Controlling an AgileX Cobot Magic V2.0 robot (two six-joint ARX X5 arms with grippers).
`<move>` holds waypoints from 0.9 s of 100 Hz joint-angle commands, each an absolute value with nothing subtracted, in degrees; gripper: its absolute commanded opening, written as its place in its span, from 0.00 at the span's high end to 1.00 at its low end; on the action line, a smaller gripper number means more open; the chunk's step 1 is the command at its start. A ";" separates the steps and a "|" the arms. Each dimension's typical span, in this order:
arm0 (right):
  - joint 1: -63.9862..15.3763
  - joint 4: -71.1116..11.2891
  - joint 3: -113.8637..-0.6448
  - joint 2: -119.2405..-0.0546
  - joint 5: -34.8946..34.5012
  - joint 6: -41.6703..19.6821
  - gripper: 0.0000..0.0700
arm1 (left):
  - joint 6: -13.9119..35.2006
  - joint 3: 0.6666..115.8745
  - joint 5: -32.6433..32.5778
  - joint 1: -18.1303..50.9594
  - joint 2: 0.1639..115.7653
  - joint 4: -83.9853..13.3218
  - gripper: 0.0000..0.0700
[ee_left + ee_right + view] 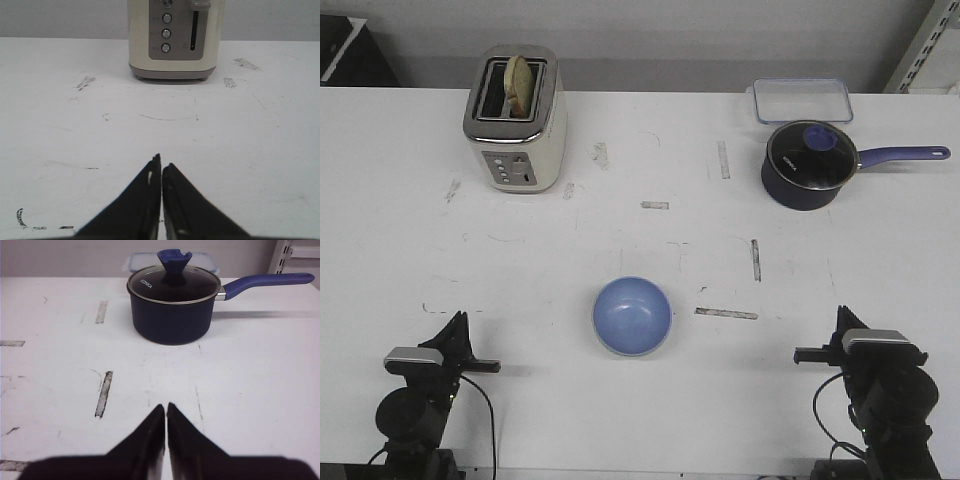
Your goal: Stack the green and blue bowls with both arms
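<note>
Left hand [161, 167] pressed together, empty, low over white tabletop [410, 250], right hand [166, 410] likewise pressed together, blue bowl [632, 316] upright between both hands, cream toaster [515, 118] far-left of bowl, navy saucepan [172, 302], lid lettered KONKA, far-right of bowl

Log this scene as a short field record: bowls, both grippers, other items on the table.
blue bowl: upright, near middle of table, between the arms, untouched
green bowl: none visible in any view
left gripper: jaws shut, empty, faces toaster
right gripper: jaws shut, empty, faces saucepan
toaster: far left, bread in one slot
saucepan: far right, lid on
container: clear, behind saucepan
</note>
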State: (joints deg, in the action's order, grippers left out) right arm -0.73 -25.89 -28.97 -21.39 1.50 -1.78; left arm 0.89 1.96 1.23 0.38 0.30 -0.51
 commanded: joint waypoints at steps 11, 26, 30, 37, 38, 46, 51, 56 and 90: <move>-0.73 -25.30 -29.65 -21.30 1.52 -1.67 1.00 | 0.45 0.71 1.06 0.34 0.19 0.10 1.00; -0.73 -25.30 -29.65 -21.30 1.52 -1.67 1.00 | 0.45 0.71 1.06 0.34 0.19 0.10 1.00; -0.73 -25.30 -29.65 -21.30 1.52 -1.67 1.00 | 0.45 0.71 1.06 0.34 0.19 0.10 1.00; -0.73 -25.36 -29.65 -21.30 1.76 -0.69 1.00 | 0.45 0.71 1.06 0.34 0.19 0.10 1.00; -0.73 -25.36 -29.65 -21.30 1.76 -0.54 1.00 | 0.45 0.71 1.06 0.34 0.19 0.10 1.00; -0.67 -24.93 -29.28 -20.64 1.87 -0.58 1.00 | 0.45 0.71 1.06 0.34 0.19 0.10 1.00; -0.62 -23.31 -28.42 -20.47 1.96 -0.56 1.00 | 0.45 0.71 1.06 0.34 0.19 0.10 1.00; -0.40 -20.49 -26.76 -20.05 1.93 -0.21 1.00 | 0.45 0.71 1.06 0.34 0.19 0.10 1.00; 2.11 0.71 -7.73 -10.31 1.45 -1.72 1.00 | 0.45 0.71 1.06 0.34 0.19 0.10 1.00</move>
